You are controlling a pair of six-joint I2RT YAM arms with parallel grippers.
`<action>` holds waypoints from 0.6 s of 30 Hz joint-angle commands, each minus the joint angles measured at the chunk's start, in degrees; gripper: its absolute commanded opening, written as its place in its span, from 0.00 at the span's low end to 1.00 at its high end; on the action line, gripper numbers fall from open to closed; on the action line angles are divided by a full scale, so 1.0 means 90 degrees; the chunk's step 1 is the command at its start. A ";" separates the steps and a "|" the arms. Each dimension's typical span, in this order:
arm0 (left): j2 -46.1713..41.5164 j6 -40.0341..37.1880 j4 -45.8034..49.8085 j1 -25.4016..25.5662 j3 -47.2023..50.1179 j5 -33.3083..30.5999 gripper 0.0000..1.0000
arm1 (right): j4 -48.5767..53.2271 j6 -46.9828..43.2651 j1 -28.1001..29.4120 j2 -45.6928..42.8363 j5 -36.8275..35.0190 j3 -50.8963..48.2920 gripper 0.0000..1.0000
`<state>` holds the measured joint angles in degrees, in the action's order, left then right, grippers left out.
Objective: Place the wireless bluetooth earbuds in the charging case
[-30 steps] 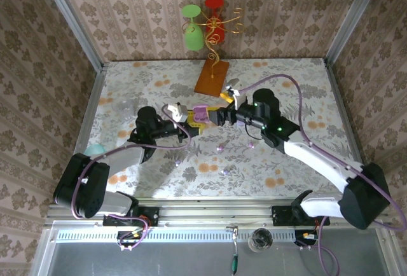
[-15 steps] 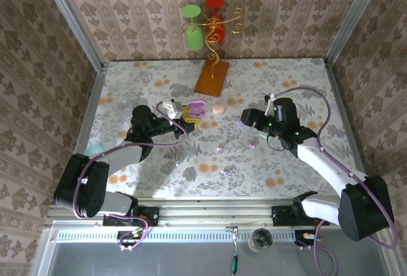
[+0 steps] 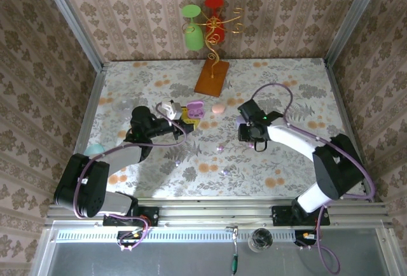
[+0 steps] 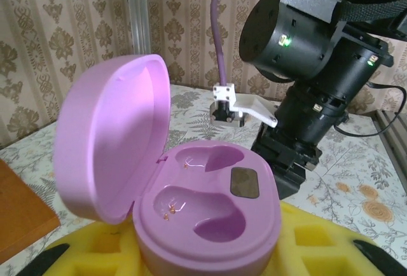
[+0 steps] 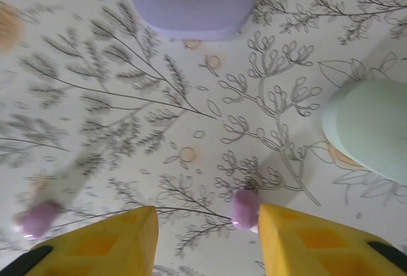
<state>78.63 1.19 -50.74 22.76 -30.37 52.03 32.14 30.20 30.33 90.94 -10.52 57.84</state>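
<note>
Right wrist view gives us one purple earbud (image 5: 245,209) lying on the floral table (image 5: 127,98), beside one finger of the right gripper (image 5: 206,220), whose jaws stand wide apart and grasp nothing. A second earbud (image 5: 37,217) lies outside them. Our left gripper (image 4: 210,250) clamps the charging case (image 4: 210,206), its lid up.

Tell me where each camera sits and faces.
Top external: above and behind the bases, looking down on the table; both arms show.
Left wrist: looks over the open purple case in the left gripper toward the right arm.
Right wrist: faces down at the table; right gripper's yellow fingers straddle a purple earbud.
Shared: that case, in top and left wrist.
</note>
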 commanded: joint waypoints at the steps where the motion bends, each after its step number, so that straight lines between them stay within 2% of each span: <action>1: -0.0152 -0.0168 -0.0063 -0.0091 0.0087 0.0067 0.33 | 0.1190 -0.0113 0.0291 0.0482 -0.1507 0.0461 0.42; 9: -0.0174 -0.0259 -0.0056 -0.0107 0.0142 0.0003 0.33 | 0.1752 -0.0044 0.0680 0.1469 -0.2168 0.1164 0.33; 18: -0.0150 -0.0290 0.0012 -0.0118 0.0121 -0.0017 0.33 | 0.1819 -0.0054 0.0712 0.1864 -0.2041 0.1345 0.27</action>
<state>78.61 0.14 -50.50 22.02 -29.74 51.59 45.76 29.74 36.53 106.61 -26.65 67.96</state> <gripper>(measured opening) 0.361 0.271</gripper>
